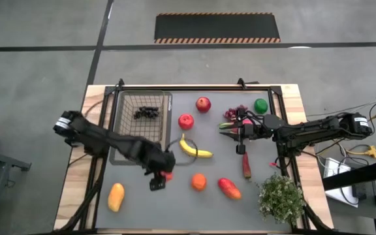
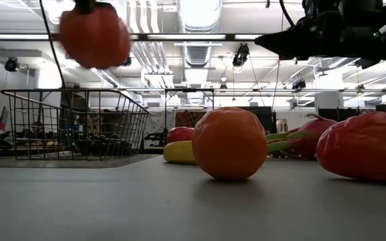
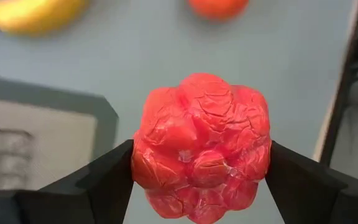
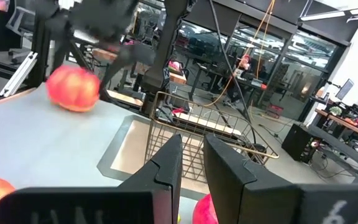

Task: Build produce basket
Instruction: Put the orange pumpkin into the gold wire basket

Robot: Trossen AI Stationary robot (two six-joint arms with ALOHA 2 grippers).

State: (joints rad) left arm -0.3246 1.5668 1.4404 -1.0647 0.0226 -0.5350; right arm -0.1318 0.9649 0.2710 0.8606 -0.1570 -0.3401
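Gripping a bumpy red fruit [image 3: 201, 165], my left gripper [image 1: 164, 175] has one dark finger pressed to each side of it and holds it clear of the grey mat; the low view shows the fruit hanging above the table, near the basket's rim. Behind and to the left of that gripper sits the wire basket [image 1: 124, 108], with a dark bunch of grapes [image 1: 147, 112] inside; in front and to the left of the gripper lies a yellow-orange mango [image 1: 115, 196]. Just behind it on the right lies the banana [image 1: 193, 149], with two red apples [image 1: 186, 121] farther back; beside it to the right sit an orange [image 1: 198, 182] and a red mango [image 1: 229, 188]. My right gripper [image 1: 224, 128] is well off to the right, its fingers drawn close with a thin gap between them and nothing held; it hovers by the pink dragon fruit [image 1: 242, 120], a second bunch of grapes [image 1: 234, 113] and a green lime [image 1: 260, 105]; a red chilli [image 1: 246, 165] lies in front of that arm, and a bushy green plant [image 1: 281, 198] stands at the front right corner.
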